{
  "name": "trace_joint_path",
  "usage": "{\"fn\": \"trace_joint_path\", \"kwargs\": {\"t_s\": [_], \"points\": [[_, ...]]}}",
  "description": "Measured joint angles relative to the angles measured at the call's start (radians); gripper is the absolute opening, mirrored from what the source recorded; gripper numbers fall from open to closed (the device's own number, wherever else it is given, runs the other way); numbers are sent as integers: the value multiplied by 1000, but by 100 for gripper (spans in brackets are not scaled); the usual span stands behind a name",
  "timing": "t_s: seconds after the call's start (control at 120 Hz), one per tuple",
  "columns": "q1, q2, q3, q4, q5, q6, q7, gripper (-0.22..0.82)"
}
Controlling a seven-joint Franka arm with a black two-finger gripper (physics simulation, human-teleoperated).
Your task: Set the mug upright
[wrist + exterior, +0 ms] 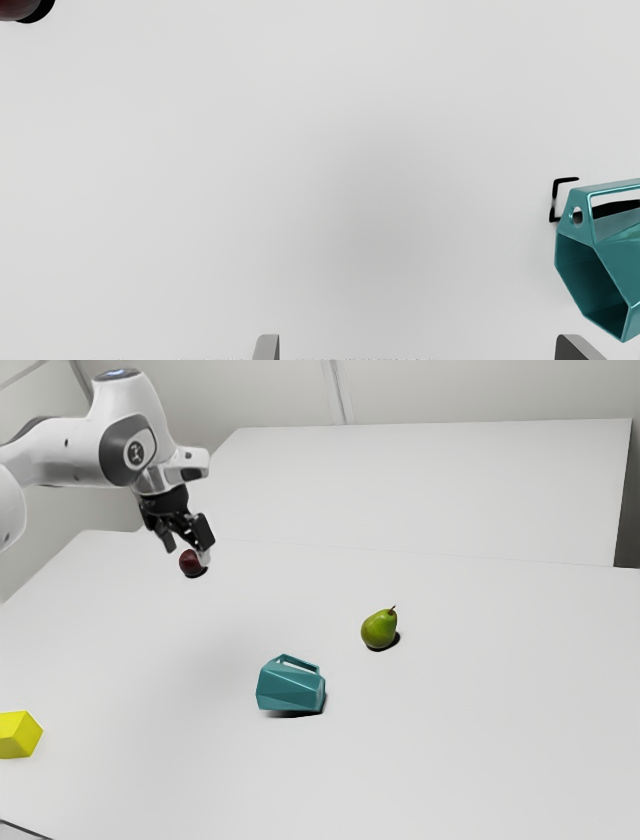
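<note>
Mug teal; pear green; block yellow.

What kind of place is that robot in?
It looks like a robot practice spot, probably make-believe on a computer. A white robot arm reaches over a plain white table, where a teal mug lies on its side near a green pear.

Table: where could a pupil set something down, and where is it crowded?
The table has bare room between the yellow block and mug, between the mug and dark red ball, and from the pear toward the exterior view's right. It's tightest between mug and pear.
</note>
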Motion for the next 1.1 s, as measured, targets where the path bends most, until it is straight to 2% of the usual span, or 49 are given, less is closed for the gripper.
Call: {"fn": "trace_joint_path", "kwargs": {"t_s": [0.183, 0.325, 0.6, 0.842, 1.1], "points": [[3, -25, 25, -28, -25, 9, -10, 60], [28, -58, 29, -173, -171, 46, -6, 60], [49, -54, 31, -325, -378, 17, 57, 60], [32, 24, 31, -353, -470, 11, 128, 60], [16, 34, 36, -409, -588, 7, 193, 60]]}}
